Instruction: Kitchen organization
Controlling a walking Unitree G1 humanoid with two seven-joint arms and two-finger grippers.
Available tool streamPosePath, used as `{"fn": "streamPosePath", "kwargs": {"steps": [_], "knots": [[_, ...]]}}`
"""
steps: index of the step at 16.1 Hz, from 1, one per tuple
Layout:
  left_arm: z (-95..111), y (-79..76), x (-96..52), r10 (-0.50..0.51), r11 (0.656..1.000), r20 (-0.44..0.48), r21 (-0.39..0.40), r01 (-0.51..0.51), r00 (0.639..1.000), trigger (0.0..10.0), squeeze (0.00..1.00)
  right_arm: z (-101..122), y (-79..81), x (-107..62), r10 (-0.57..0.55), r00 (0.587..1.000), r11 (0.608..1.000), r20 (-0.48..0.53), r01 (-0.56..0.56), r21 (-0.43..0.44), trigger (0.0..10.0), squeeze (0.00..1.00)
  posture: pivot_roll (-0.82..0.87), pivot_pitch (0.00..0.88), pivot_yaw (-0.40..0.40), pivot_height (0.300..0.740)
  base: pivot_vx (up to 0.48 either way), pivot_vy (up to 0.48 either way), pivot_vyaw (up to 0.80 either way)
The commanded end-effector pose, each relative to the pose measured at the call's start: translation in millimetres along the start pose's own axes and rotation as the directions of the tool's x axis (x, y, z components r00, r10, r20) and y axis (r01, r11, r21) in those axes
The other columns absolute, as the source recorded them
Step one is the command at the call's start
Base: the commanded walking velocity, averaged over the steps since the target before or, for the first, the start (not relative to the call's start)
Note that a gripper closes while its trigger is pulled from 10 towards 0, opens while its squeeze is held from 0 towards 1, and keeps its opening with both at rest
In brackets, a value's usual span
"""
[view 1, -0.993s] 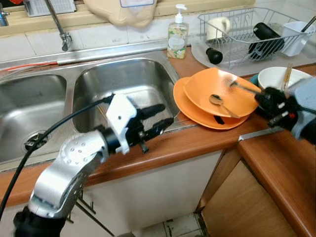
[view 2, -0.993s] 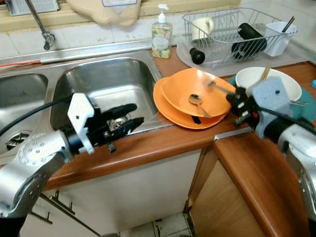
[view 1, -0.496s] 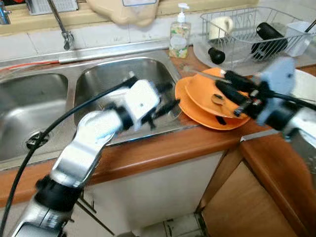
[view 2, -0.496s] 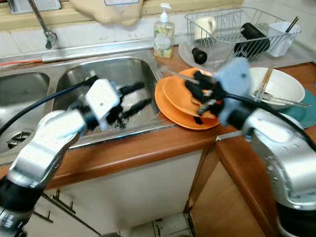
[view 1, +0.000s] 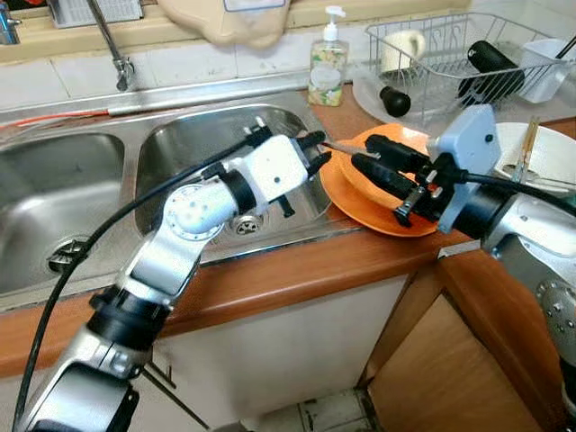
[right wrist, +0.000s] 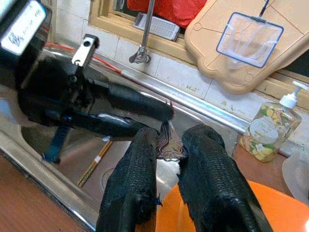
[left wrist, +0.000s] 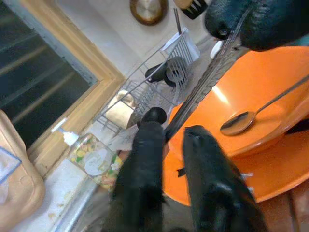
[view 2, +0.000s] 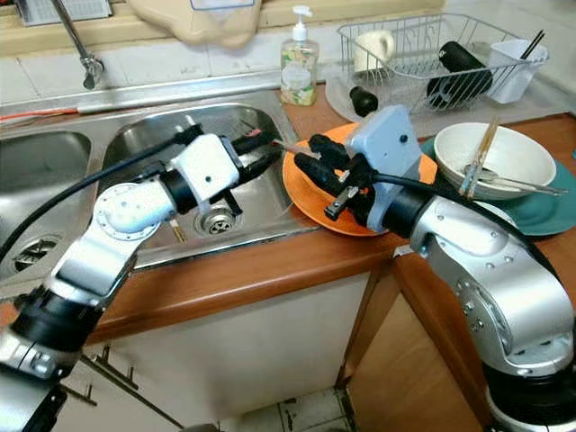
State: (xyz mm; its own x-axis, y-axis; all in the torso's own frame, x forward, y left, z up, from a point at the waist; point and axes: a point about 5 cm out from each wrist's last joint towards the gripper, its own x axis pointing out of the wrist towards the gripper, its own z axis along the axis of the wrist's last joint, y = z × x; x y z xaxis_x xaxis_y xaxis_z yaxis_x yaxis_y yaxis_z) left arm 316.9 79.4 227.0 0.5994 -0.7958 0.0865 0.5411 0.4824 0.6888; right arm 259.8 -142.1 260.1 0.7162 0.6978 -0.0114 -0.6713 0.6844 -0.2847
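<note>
Kitchen worktop (view 1: 297,270) by the sink (view 1: 198,144): right hand (view 1: 363,153) has swung over the orange plates (view 1: 378,214) clenching a fork (view 1: 340,148), and left hand (view 1: 317,150) has come up, fingers parted around its tip, so looks like a handover.

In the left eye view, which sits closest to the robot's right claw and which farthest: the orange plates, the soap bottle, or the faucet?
From the right claw:
1. Orange plates, right beneath it on the counter.
2. Soap bottle, behind it by the wall.
3. Faucet, far off over the sinks, to the robot's left.
</note>
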Motion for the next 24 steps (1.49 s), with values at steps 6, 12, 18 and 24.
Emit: {"fn": "streamPosePath", "kwargs": {"steps": [6,12,18,24], "knots": [[-3,7.9,10.7,0.052,0.989,0.005,0.139,-0.052,0.999,0.0,0.0,10,9.9,3.8,0.04,0.999,0.999,0.035,-0.04,0.0,0.0,0.0,-0.08,0.0,0.08,0.74,0.0,0.0,0.0],[-8,10.1,10.6,0.083,0.968,0.006,0.239,-0.082,0.997,0.0,0.0,10,9.5,5.7,0.017,0.999,1.0,0.029,-0.017,0.012,10.0,0.0,-0.08,0.0,0.078,0.74,0.0,0.0,0.0],[-23,23.8,-2.5,0.127,0.944,-0.072,0.315,-0.099,0.989,0.0,0.0,10,6.5,9.5,-0.016,0.999,1.0,0.043,0.016,0.018,10.0,0.0,-0.07,0.0,0.077,0.74,0.0,0.0,0.0],[-98,29.6,-40.7,0.047,0.97,-0.536,0.227,0.09,0.843,0.0,0.0,-2,11.9,0.5,0.016,0.998,1.0,-0.06,-0.017,-0.025,10.0,0.0,-0.08,0.0,0.088,0.74,0.0,0.0,0.0]]}}
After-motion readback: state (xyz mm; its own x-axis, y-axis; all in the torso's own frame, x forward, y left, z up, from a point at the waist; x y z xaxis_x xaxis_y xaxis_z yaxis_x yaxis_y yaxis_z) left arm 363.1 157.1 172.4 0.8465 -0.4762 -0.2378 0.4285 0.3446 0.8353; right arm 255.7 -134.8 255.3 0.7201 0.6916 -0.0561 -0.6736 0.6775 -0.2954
